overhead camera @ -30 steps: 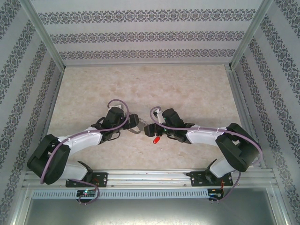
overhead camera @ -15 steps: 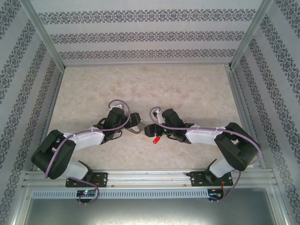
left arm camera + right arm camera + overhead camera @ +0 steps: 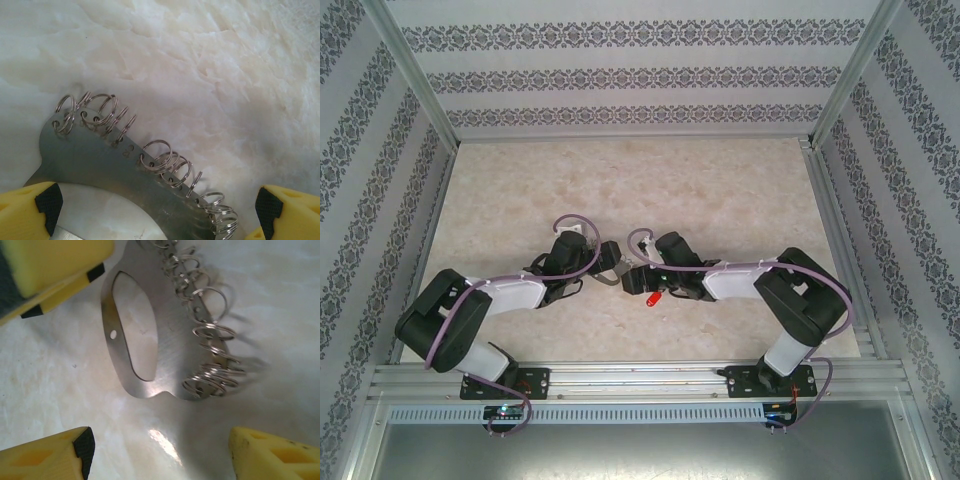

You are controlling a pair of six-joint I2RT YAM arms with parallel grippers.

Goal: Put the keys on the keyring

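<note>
Left gripper [image 3: 156, 204]: 2 fingers wide apart, straddling the keyring [image 3: 95, 160], whose lower edge is cut off. Right gripper [image 3: 160, 449]: fingers apart, empty, keyring just beyond. Key [image 3: 653, 297] (red head; shaft indistinct) lies on the table [image 3: 720, 190] nearby.

Pale marbled tabletop [image 3: 720, 190] in soft even light, patterned wallpaper panels [image 3: 620, 70] and aluminium posts [image 3: 420, 90] around it.

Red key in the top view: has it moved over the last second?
No. The red key lies where it was, same offset from the front rail.
</note>
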